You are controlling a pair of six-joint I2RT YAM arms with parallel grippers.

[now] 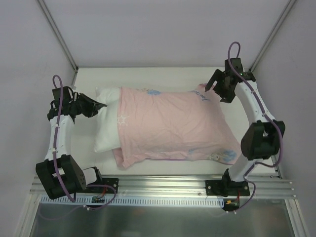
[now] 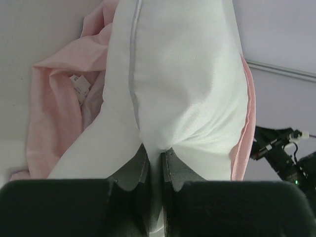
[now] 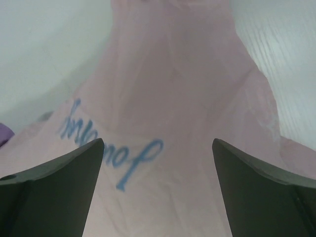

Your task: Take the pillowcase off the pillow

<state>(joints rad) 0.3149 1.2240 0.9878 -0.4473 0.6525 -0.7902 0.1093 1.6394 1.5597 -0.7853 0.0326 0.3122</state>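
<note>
The pale pink pillowcase (image 1: 173,126) with faint blue print covers most of the white pillow (image 1: 107,126), whose left end sticks out bare. My left gripper (image 1: 100,104) is shut on the pillow's far-left corner; in the left wrist view white pillow fabric (image 2: 173,89) is pinched between the fingers (image 2: 132,173), with the pillowcase (image 2: 54,113) bunched behind. My right gripper (image 1: 213,85) is open just above the pillowcase's far-right corner; in the right wrist view its fingers (image 3: 64,177) straddle pink fabric with blue lettering (image 3: 158,118), and I cannot tell whether they touch it.
The white table (image 1: 148,76) is walled on the left, back and right. A metal rail (image 1: 163,185) runs along the near edge with both arm bases on it. The right arm (image 2: 286,153) shows in the left wrist view behind the pillow.
</note>
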